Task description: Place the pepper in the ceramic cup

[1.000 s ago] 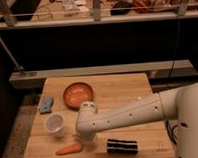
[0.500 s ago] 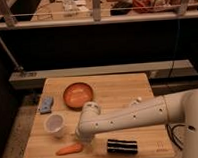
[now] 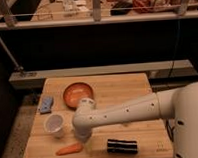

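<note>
Position of pepper [image 3: 69,149]: flat on the wooden table [image 3: 128,84], close to the front edge, left of centre, long axis roughly parallel to that edge. Not in the ceramic cup.

Position of ceramic cup [image 3: 55,125]: upright, mouth upward, just behind the pepper and slightly to its left, apart from it.

Position of gripper [image 3: 81,138]: at the end of the white arm [image 3: 129,112], pointed down at the table, just right of the ceramic cup, above the right end of the pepper. Largely hidden beneath the rounded wrist. Impossible to tell whether wide, narrow or holding anything. Contact with the pepper: likewise impossible to tell.

Route of arm: in from the lower right, across the table toward the left, starting at the white robot body [image 3: 192,126] in the right corner.

Other items on the table:
- orange-brown bowl [image 3: 77,93]: upright, behind the wrist, in the rear half, well apart from the pepper.
- blue cloth [image 3: 45,104]: near the left edge, behind the ceramic cup, left of the orange-brown bowl.
- black striped packet [image 3: 121,146]: near the front edge, right of the pepper, apart from it, in front of the arm.

Beyond the table: pale ledge [image 3: 92,71] along the rear edge, dark space behind.
</note>
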Controlling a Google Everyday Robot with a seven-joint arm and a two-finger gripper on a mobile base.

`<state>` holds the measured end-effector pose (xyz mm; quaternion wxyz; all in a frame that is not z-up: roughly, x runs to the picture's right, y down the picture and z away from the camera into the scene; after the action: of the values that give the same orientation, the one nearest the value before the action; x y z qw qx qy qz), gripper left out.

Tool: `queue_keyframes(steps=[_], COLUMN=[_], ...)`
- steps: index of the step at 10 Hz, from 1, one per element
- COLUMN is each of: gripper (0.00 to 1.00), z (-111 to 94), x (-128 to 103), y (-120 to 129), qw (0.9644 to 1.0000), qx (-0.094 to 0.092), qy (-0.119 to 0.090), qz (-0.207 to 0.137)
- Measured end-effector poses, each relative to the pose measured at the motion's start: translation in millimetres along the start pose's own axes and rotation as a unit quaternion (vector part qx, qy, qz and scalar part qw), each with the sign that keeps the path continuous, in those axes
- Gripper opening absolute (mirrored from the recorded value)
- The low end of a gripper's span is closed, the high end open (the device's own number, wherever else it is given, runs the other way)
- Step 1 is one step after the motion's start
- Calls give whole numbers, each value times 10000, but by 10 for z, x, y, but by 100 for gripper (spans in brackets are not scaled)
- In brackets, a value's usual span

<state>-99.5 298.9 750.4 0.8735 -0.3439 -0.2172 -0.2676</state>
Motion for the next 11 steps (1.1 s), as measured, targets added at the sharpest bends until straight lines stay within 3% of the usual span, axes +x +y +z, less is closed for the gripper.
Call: queue_keyframes(steps=[2,4,5,7,9,11], gripper=[80,80,80,80,80,80], z=[-2,-30,-48,-55,-35,2], x=[-14,-83,-118,-148,-148,-110], y=[-6,-13,-17,-33,-39,-22], qw=[9996,9990,9987,9979,9955,9911], qx=[-16,163,250,227,95,137], qy=[-234,-396,-414,-465,-587,-779], qz=[167,135,164,379,741,1070])
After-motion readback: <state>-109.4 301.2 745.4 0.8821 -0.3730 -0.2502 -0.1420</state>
